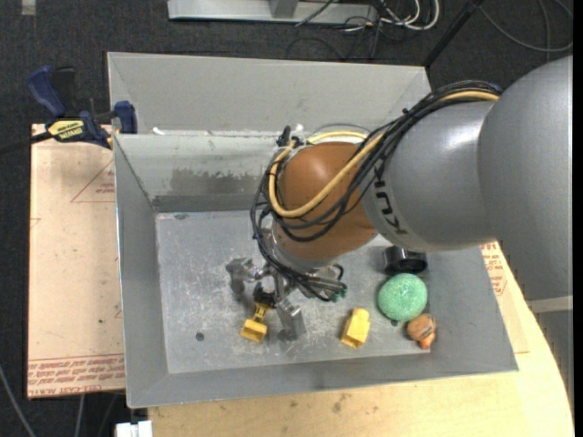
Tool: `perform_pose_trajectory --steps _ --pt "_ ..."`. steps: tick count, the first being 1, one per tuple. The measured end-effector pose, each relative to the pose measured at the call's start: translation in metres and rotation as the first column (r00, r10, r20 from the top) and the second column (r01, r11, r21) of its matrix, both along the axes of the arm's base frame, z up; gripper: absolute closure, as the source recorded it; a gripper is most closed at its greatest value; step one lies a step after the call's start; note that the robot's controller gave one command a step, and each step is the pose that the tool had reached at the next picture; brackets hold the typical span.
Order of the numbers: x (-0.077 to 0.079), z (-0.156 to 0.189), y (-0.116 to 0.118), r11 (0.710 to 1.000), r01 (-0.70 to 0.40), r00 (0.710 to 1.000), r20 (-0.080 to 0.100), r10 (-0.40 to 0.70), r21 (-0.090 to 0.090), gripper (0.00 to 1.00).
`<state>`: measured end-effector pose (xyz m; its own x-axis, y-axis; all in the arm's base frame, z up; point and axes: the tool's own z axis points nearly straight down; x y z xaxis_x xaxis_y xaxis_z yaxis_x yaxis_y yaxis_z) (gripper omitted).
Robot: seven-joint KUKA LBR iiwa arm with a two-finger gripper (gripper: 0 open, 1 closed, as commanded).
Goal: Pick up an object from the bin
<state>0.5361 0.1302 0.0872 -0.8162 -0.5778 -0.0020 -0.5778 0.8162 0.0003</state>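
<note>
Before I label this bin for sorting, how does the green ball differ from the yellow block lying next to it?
The green ball is round; the yellow block is boxy with flat faces. The ball looks larger than the block. The ball lies further right, beside a small orange-brown thing, while the block lies nearer the pincer. Both rest loose on the floor of the bin, outside the pincer.

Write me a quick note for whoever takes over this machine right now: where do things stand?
Jaws: open, down near the floor of the bin, left of middle, spread over a small yellow piece; not closed on it.
Other things, to the right: yellow block, green ball, small orange piece, black piece.
Done: nothing picked up yet.
Left: close, lift out.
</note>
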Motion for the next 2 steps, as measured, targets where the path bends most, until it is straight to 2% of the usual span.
perform_pose_trajectory --steps 1,2 --pt "0.0266 0.0018 0.0156 0.944 -0.329 0.944 0.001 0.329 0.001 1.0" --pt "0.0266 0.0018 0.0156 0.944 -0.329 0.944 0.001 0.329 0.002 1.0"
